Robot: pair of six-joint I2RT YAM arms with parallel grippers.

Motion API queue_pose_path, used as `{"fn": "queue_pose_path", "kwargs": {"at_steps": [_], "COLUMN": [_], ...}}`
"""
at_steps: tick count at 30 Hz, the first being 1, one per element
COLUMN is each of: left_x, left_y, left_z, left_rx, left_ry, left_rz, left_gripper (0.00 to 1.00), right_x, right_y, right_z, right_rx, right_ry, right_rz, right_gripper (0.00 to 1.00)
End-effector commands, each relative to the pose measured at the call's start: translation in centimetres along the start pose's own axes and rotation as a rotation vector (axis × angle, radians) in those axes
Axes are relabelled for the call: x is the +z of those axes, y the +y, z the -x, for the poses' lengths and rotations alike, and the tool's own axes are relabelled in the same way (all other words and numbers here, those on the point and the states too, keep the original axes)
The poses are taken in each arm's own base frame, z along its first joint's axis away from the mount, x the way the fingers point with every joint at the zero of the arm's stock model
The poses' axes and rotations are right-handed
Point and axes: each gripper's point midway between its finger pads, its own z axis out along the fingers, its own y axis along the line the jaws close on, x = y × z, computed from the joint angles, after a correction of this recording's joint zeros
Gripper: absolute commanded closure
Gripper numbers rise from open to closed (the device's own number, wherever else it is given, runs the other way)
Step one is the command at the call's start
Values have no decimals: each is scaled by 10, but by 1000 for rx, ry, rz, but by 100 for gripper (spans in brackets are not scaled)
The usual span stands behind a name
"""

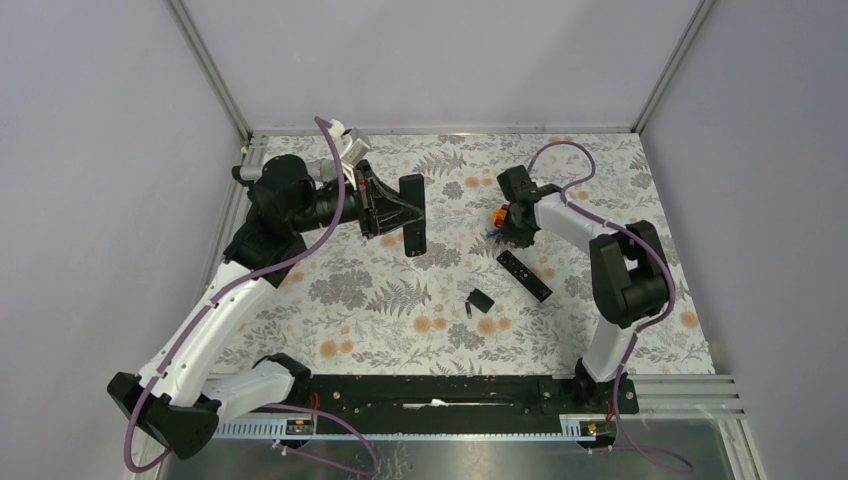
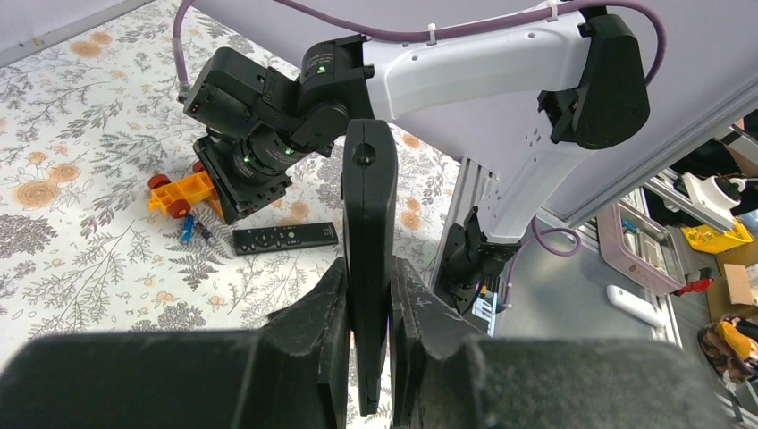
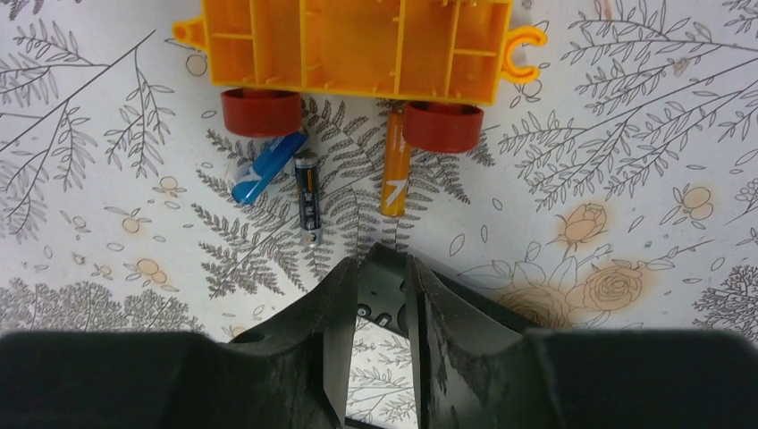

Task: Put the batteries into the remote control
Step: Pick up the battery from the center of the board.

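My left gripper (image 2: pixel 369 304) is shut on the remote control (image 2: pixel 369 206), a plain black bar held up off the table at the back left (image 1: pixel 412 215). Three batteries lie under the orange toy block (image 3: pixel 357 45): a blue one (image 3: pixel 266 168), a dark one (image 3: pixel 307 198) and an orange one (image 3: pixel 394 175). My right gripper (image 3: pixel 380 295) hovers just short of them, its jaws narrowly apart with nothing gripped. The end of the button-faced remote (image 1: pixel 524 274) on the table shows through the gap. In the top view the right gripper (image 1: pixel 505 228) is beside the toy.
A small black cover (image 1: pixel 481 299) lies on the floral cloth near the middle. The button-faced remote (image 2: pixel 284 238) lies in front of the toy (image 2: pixel 183 192). Metal frame posts and grey walls bound the table at the back and sides.
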Motion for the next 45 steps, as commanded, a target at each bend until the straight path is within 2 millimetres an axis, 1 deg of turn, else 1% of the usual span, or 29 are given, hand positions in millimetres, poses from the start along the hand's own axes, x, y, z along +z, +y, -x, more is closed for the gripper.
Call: {"fn": "queue_pose_path", "kwargs": {"at_steps": [1, 7, 12, 19, 24, 26, 30, 32, 33, 37, 40, 43, 45], "left_x": [-4, -4, -3, -2, -2, -3, -3, -3, -3, -3, -3, -3, -4], "left_y": [-2, 5, 8, 9, 9, 9, 9, 8, 8, 8, 8, 8, 7], "left_z": [15, 17, 17, 20, 20, 21, 21, 21, 21, 20, 20, 19, 20], "left_rx": [45, 43, 36, 30, 27, 25, 21, 22, 21, 16, 12, 12, 10], "left_ry": [-57, -60, -60, -67, -68, -69, -71, -73, -73, -75, -78, -82, -83], "left_rz": [13, 38, 45, 48, 48, 46, 46, 44, 43, 44, 44, 41, 38], "left_gripper": [100, 100, 100, 100, 100, 100, 100, 100, 100, 100, 100, 100, 100], "right_x": [1, 11, 23, 35, 42, 45, 49, 48, 48, 46, 47, 49, 49], "right_y": [-2, -5, -6, -4, -6, -6, -6, -8, -9, -15, -17, -17, -18], "right_z": [20, 27, 25, 34, 37, 35, 26, 23, 22, 16, 11, 6, 4], "right_rx": [-19, -46, -45, -30, -24, -29, -41, -46, -50, -69, -78, -70, -61], "right_ry": [-59, -74, -42, -34, -18, -3, 34, 45, 48, 70, 90, 109, 111], "right_rz": [-58, -97, -102, -99, -102, -99, -89, -91, -93, -112, -120, -112, -113], "right_gripper": [67, 67, 67, 67, 68, 69, 79, 82, 81, 72, 72, 79, 86]}}
